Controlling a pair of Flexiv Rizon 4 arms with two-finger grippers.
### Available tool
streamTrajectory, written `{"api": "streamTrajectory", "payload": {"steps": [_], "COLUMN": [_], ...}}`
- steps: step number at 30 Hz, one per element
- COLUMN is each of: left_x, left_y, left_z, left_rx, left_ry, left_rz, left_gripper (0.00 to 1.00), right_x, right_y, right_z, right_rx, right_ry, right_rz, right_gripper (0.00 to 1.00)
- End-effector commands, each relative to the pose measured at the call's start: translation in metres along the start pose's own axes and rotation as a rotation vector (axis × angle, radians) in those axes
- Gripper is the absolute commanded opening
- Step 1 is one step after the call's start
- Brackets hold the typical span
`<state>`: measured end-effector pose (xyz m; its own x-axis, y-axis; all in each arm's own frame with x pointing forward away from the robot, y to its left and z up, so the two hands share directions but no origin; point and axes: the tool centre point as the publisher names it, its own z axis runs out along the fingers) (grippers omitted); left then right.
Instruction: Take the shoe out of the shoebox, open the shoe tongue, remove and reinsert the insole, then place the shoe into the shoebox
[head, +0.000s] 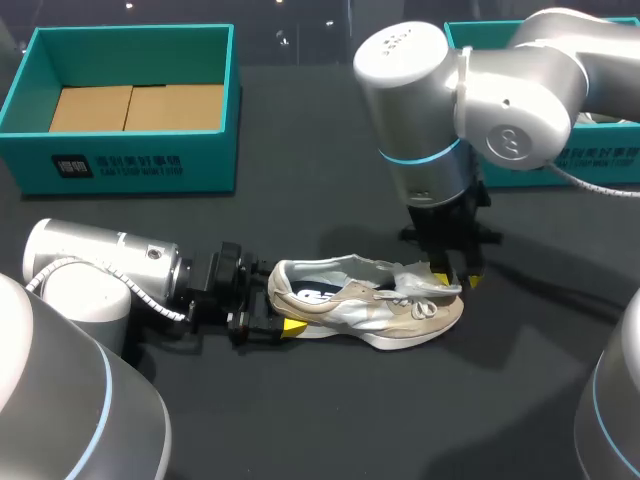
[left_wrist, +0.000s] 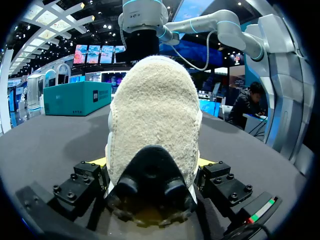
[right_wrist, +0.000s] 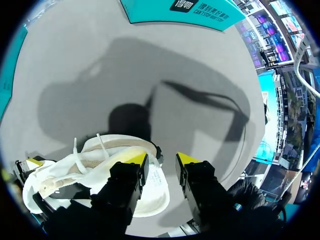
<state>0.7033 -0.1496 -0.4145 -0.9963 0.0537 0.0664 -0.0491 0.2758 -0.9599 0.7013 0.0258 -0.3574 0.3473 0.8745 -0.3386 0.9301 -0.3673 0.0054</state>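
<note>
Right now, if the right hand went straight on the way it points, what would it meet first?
Probably the shoe: the right hand points down, one finger over its edge, the other over bare table. Depth is unclear.

L jaws | flank shoe (left_wrist: 152, 130) heel, prob. gripping | teal box (left_wrist: 77, 97) behind

Dark grey matte tabletop (head: 300, 150) spans whole view; broad soft-edged shadows lie across it; surface evenly lit.
</note>
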Motion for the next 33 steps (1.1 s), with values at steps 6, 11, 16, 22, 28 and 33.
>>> {"api": "streamTrajectory", "payload": {"steps": [6, 11, 16, 22, 28, 33], "left_x": [0.001, 0.001, 0.001, 0.001, 0.001, 0.001], "left_y": [0.000, 0.000, 0.000, 0.000, 0.000, 0.000], "left_z": [-0.001, -0.001, -0.001, -0.001, -0.001, -0.001], "left_rx": [0.000, 0.000, 0.000, 0.000, 0.000, 0.000], "left_ry": [-0.002, -0.002, -0.002, -0.002, -0.002, -0.002], "left_rz": [0.000, 0.000, 0.000, 0.000, 0.000, 0.000], "left_gripper": [0.00, 0.00, 0.00, 0.00, 0.00, 0.00], "right_x": [-0.005, -0.007, -0.005, 0.010, 0.028, 0.044], "right_y": [-0.008, -0.017, -0.026, -0.032, -0.038, -0.044], "right_z": [-0.021, -0.061, -0.100, -0.136, -0.159, -0.171], "right_rx": [-0.036, -0.111, -0.161, -0.257, -0.323, -0.355], "right_ry": [-0.003, 0.023, 0.012, 0.016, 0.038, 0.077], "right_rz": [0.019, -0.017, -0.087, -0.260, -0.488, -0.667], "right_gripper": [0.42, 0.41, 0.41, 0.42, 0.38, 0.16]}}
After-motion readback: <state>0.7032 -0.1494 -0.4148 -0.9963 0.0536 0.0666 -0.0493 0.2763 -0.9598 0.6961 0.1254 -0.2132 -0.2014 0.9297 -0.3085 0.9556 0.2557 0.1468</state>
